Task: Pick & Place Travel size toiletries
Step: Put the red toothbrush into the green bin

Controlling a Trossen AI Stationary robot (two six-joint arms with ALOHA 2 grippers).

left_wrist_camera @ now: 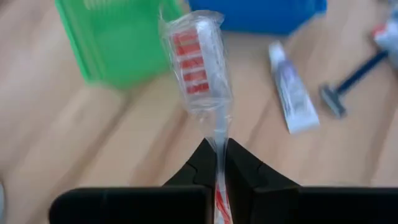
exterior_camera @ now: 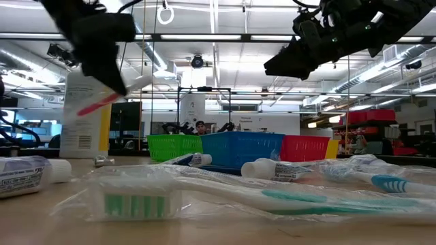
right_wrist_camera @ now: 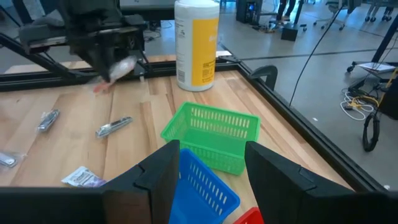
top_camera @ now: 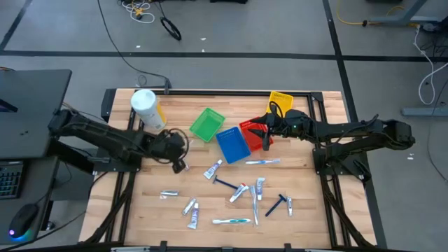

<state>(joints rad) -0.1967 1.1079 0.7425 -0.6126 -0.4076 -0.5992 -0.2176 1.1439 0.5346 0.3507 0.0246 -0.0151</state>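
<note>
My left gripper (left_wrist_camera: 219, 163) is shut on a clear-wrapped toothbrush with red bristles (left_wrist_camera: 194, 62), held above the wood left of the blue basket (top_camera: 232, 145); the low view shows this toothbrush (exterior_camera: 109, 101) up in the air. My right gripper (right_wrist_camera: 211, 171) hangs open over the blue basket (right_wrist_camera: 202, 183) and red basket (top_camera: 252, 131), and holds nothing. Other toiletries lie flat on the table: small tubes (top_camera: 213, 169), a dark blue razor (top_camera: 225, 184), and a white-green toothbrush (top_camera: 231, 221) near the front edge. My left gripper pinches the toothbrush between its two fingers at the thin neck (left_wrist_camera: 219, 149), just behind the head. The brush lies across the fingertips, with the wrapped head (left_wrist_camera: 193, 56) sticking out on one side and the handle on the other. It is lifted clear of the table.
Green (top_camera: 207, 124), blue, red and yellow (top_camera: 280, 102) mesh baskets stand in a row across the far middle. A big white and yellow canister (top_camera: 147, 108) stands at the far left. Scattered toiletries cover the near middle of the table; bare wood shows at the near left (top_camera: 150, 210).
</note>
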